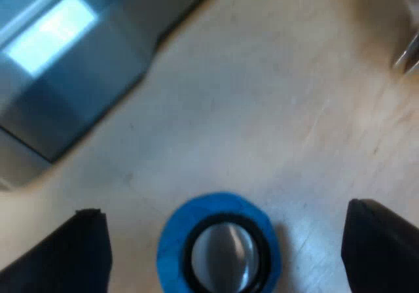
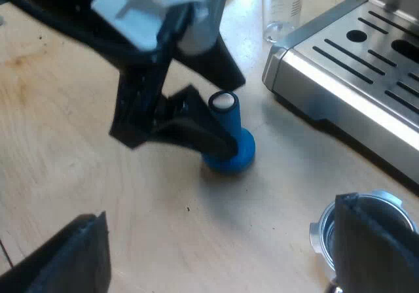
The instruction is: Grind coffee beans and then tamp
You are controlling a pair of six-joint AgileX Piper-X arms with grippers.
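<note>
One pale wooden table (image 2: 98,175) is being used. One brushed-steel machine (image 2: 366,64) with a slotted tray is standing on it, with one clear, marked glass (image 2: 285,8) at its corner. One round metal holder (image 2: 324,231) is lying by the right gripper (image 2: 219,208), whose fingers are being held spread and empty. One blue, steel-capped tamper (image 1: 219,254) is standing upright near the machine. It is being straddled at three and nine o'clock by the left gripper (image 1: 222,209), fingers held wide apart.
</note>
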